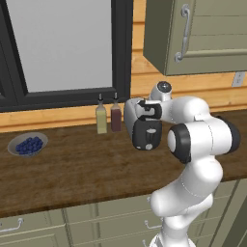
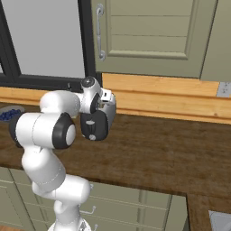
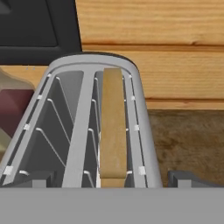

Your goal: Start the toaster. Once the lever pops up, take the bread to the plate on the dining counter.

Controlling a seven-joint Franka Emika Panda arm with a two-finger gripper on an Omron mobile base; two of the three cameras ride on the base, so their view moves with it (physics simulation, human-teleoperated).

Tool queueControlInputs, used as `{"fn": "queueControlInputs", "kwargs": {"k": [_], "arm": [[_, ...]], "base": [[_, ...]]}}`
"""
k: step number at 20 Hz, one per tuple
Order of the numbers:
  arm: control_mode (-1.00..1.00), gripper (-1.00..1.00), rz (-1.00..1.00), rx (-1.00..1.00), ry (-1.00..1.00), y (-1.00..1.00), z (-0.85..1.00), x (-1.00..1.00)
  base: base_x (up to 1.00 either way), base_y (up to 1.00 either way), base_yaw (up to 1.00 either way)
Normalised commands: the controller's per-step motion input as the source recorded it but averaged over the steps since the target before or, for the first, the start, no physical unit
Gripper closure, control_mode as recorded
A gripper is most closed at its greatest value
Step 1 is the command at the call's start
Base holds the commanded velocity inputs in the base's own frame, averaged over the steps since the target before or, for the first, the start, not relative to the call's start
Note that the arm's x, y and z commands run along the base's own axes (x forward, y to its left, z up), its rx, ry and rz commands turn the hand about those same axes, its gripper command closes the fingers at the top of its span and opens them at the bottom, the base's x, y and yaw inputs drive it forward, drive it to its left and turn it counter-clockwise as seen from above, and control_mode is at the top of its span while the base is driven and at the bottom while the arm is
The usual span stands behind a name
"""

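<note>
The silver toaster with its black end panel stands on a dark brown wooden counter by the wall. I cannot tell whether this top is the dining counter. The bread, a tan slice seen edge-on, stands in the right-hand slot, and the left slot holds only wire guides. My gripper hangs open just above the toaster's near end, one fingertip over the left slot, the other just past the body's right side, touching nothing. In the right base view the toaster sits under my hand. The plate is out of view.
Two slim bottles stand close on the toaster's left. A grey bowl of blueberries sits farther left. A wall cabinet hangs above, and a dark window frame rises behind. Bare counter stretches to the right.
</note>
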Motion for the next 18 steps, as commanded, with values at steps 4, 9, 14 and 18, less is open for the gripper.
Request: {"fn": "queueControlInputs", "kwargs": {"k": [4,9,14,18], "arm": [[-1.00,-1.00,0.00,0.00,0.00,0.00,0.00,0.07],[-1.00,-1.00,0.00,0.00,0.00,0.00,0.00,0.09],[-1.00,-1.00,0.00,0.00,0.00,0.00,0.00,0.02],[-1.00,1.00,0.00,0.00,0.00,0.00,0.00,0.00]], "base": [[0.00,0.00,0.00],[0.00,0.00,0.00],[0.00,0.00,0.00],[0.00,0.00,0.00]]}}
